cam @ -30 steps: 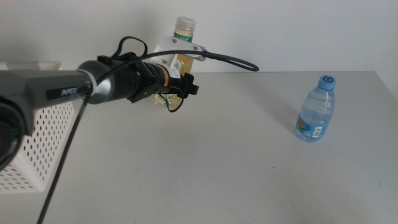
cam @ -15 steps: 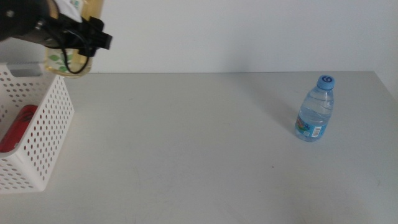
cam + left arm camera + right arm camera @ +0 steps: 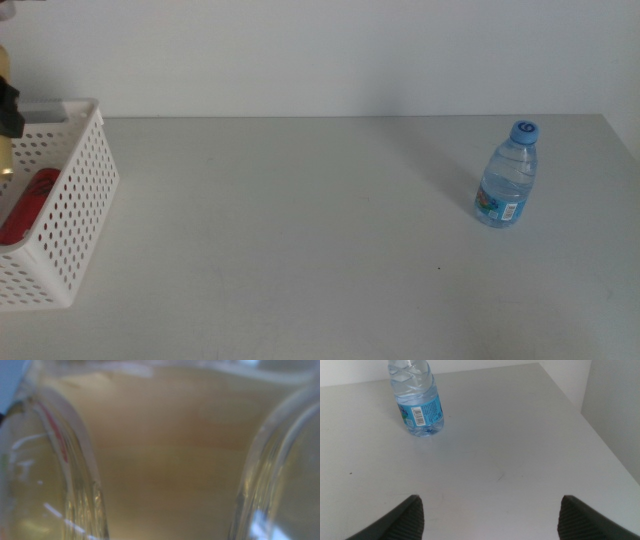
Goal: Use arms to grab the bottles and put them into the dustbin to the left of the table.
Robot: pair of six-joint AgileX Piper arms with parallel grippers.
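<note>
Tea bottle [image 3: 165, 460] held over dustbin [image 3: 70, 200], far left; release pending.
Left gripper clamped on it, filling its view; drop advised well inside rim; water bottle [image 3: 508, 175] upright right; right gripper [image 3: 487, 515] spread wide.

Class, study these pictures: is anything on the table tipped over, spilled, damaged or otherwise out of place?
Nothing stands out. The water bottle stands upright and capped on the table, with no spill around it. The red can lies inside the dustbin, where it belongs. The left wrist view is filled by the yellowish tea bottle, pressed up close.
</note>
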